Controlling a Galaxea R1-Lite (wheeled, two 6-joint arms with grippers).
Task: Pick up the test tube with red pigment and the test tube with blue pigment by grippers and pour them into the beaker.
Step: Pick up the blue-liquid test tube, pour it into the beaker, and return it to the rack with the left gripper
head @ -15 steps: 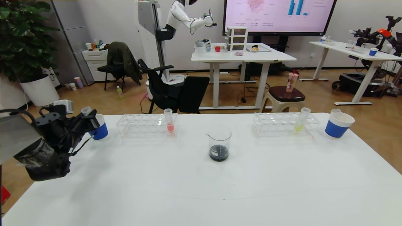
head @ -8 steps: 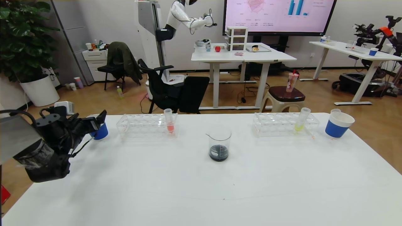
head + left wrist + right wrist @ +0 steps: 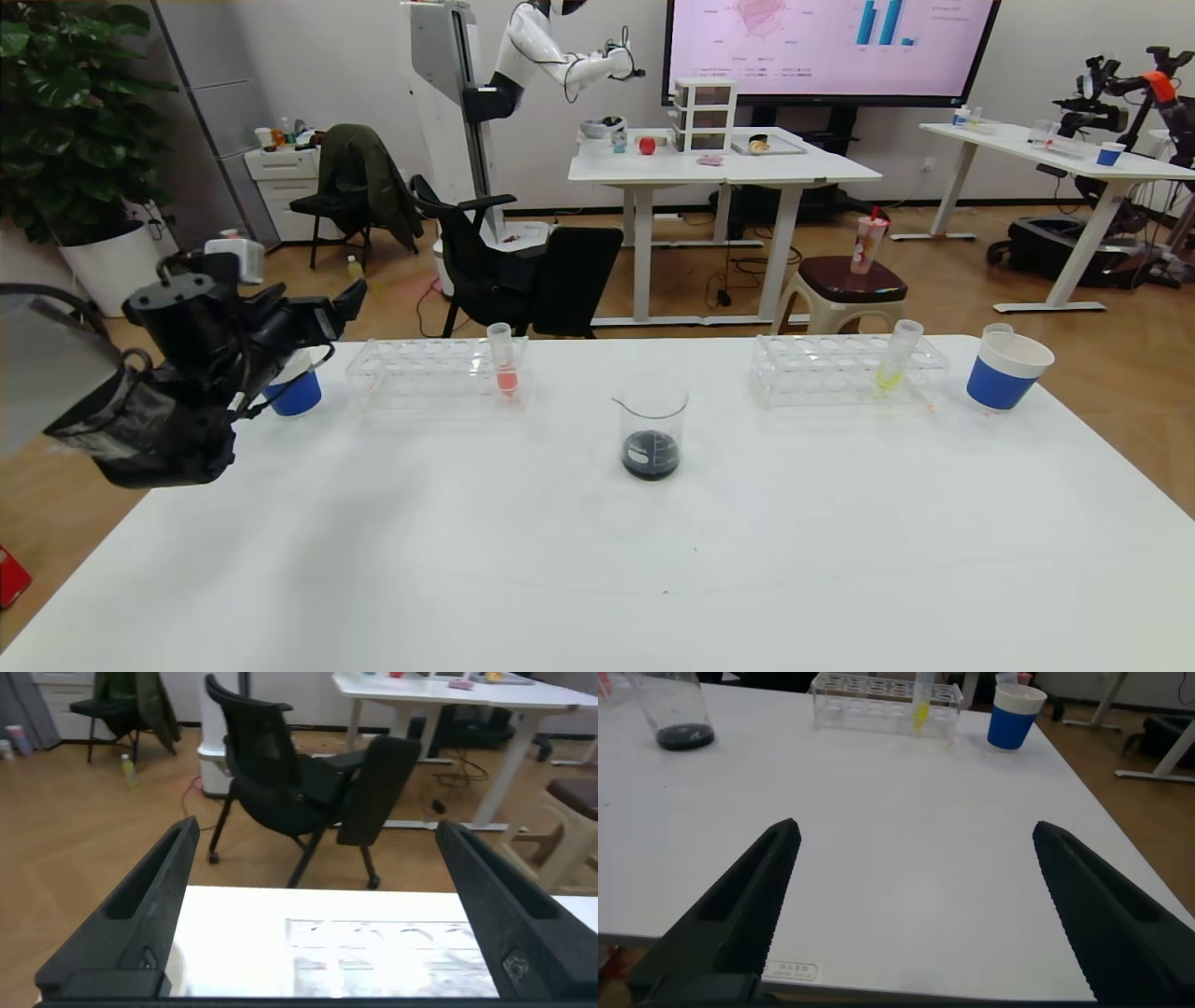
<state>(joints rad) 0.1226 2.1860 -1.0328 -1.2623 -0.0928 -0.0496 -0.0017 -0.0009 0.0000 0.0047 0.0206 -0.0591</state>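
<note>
Beside the left paper cup (image 3: 297, 394), left gripper (image 3: 347, 301) fingers (image 3: 140, 924) spread, nothing between; beaker (image 3: 653, 432) unobstructed.

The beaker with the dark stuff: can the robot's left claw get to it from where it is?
Probably yes. The left gripper is open and empty above the table's left edge, and only bare table lies between it and the beaker.

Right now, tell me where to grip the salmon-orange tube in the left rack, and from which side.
Grip the tube just under its rimmed mouth, coming from above: it stands upright in the rack, only its upper part clear. The open left gripper is nearest.
</note>
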